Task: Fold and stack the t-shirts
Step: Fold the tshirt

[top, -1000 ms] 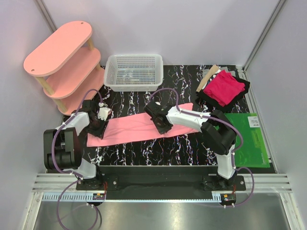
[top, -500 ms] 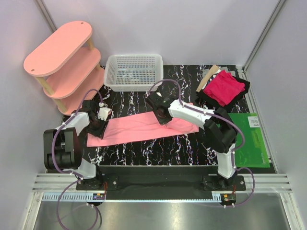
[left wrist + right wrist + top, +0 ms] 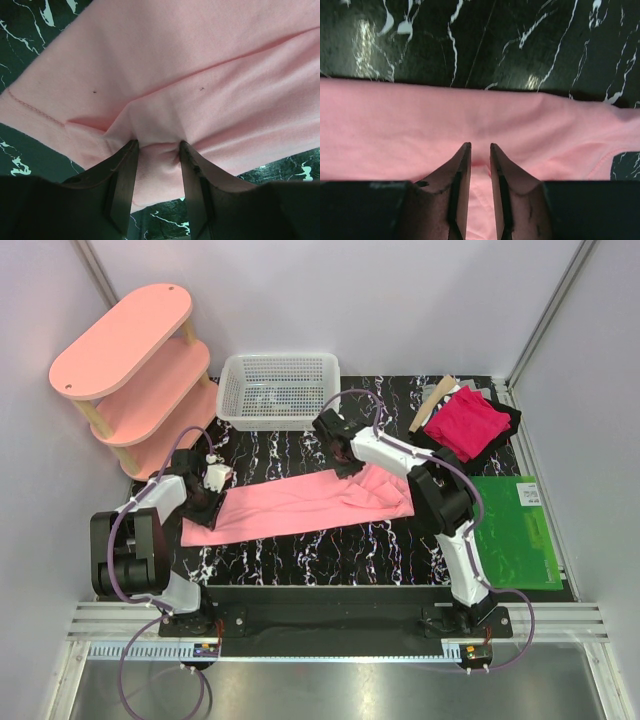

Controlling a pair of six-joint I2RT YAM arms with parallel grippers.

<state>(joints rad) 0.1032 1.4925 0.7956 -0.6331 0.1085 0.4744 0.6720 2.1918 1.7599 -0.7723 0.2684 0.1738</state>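
From above, the salmon-pink shirt (image 3: pixel 290 506) lies as a long band across the worktop (image 3: pixel 300 562), stretched between the two tools. The left tool (image 3: pixel 203 502) sits at the band's left end, and the right tool (image 3: pixel 346 462) sits over its far edge, where the cloth is rumpled and pulled into creases. To the right of the right tool and farther back, the magenta shirt (image 3: pixel 466 424) rests folded in a compact bundle on a dark pile, well apart from the pink one. The white mesh basket (image 3: pixel 279 391) stands just beyond the right tool, and the green mat (image 3: pixel 517 532) lies to its near right.

From the left wrist, the left tool (image 3: pixel 157 148) is clenched on the salmon-pink shirt (image 3: pixel 200 75). A ridge of cloth is bunched between its fingers, and wrinkles fan away ahead of them. Dark worktop (image 3: pixel 30 30) shows past the hem on the left.

From the right wrist, the right tool (image 3: pixel 480 148) has its jaws drawn nearly together, with a thin fold of the salmon-pink shirt (image 3: pixel 395 130) pinched between them. The shirt's straight edge lies just ahead of the tips, with bare worktop (image 3: pixel 520 40) beyond.

As a judgement, the task is partly done. The pink shirt looks folded lengthwise at most and needs more folds. The magenta shirt looks folded and is stacked on the dark pile.
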